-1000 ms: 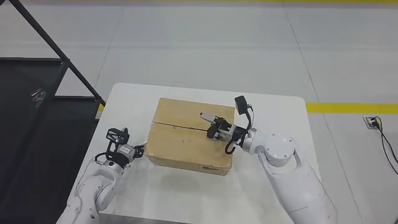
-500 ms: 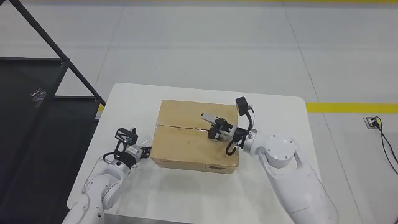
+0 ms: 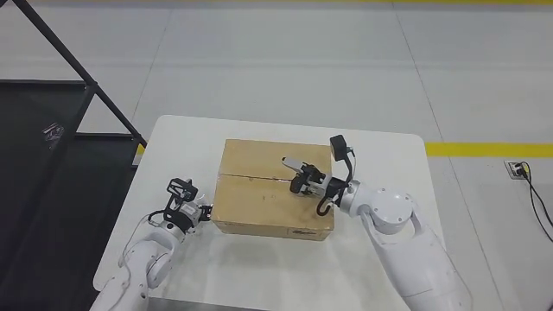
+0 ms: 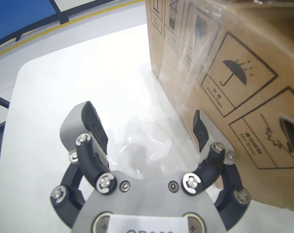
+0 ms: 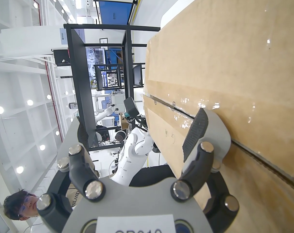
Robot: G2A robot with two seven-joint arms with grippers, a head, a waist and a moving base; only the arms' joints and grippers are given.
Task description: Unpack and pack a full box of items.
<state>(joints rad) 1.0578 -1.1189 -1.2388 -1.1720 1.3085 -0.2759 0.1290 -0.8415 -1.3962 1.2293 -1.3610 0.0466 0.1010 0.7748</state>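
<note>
Nearest me, low and left of centre in the top view, the left claw (image 3: 192, 210) sat spread just above the tabletop (image 3: 380, 151) with nothing between its pads. One pad was close against the left end wall of the box (image 3: 259, 203), though I couldn't confirm contact. A little farther up the frame, the right claw (image 3: 299, 178) lay over the box top. It was also spread and empty, with one finger resting beside the centre seam (image 5: 166, 104).

I judged we were at the very start, opening the box, with no unpacking begun. The next move called for breaking the seal along that seam and getting a finger under a flap, while the left claw braced the end wall so the box didn't slide.

The box sat mid-tabletop, plain brown cardboard with both flaps shut flat. Clear tape (image 4: 195, 49) glinted over the seam and down the end wall, across printed handling symbols. A hand slot (image 4: 289, 132) was cut in that wall.
</note>
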